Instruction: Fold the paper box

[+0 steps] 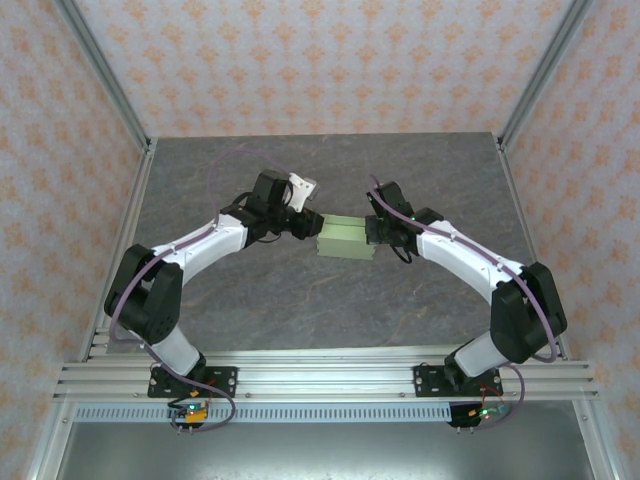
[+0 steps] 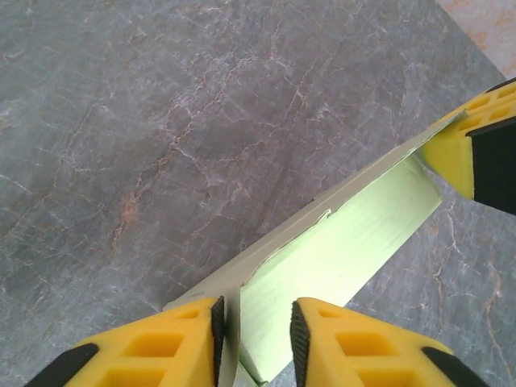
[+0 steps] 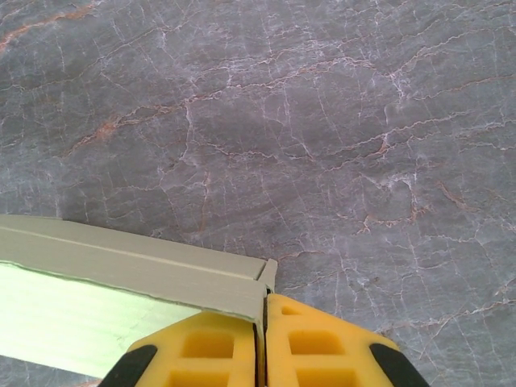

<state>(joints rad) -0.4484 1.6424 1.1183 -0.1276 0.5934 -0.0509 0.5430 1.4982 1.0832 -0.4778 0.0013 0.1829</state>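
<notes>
Roughly at the middle of the table [image 1: 300, 300], the paper box [image 1: 345, 241] sits strung between the two arms, already a shallow trough of thin card. Its long axis runs left to right, from one gripper to the other, and the hollow side seems to us to face upward.

At its right end, the right gripper [image 3: 262, 322] is closed down tight on the end wall, with no gap between the pads. At the other end, the left gripper [image 2: 256, 316] straddles a wall with its jaws apart, one pad touching the card and the other standing off it, so we judge it not clamped.

With one firm hold, the box could swing around that pinch. If the arms pull apart or twist, the card may crease or tear, and the walls could spring flat.
</notes>
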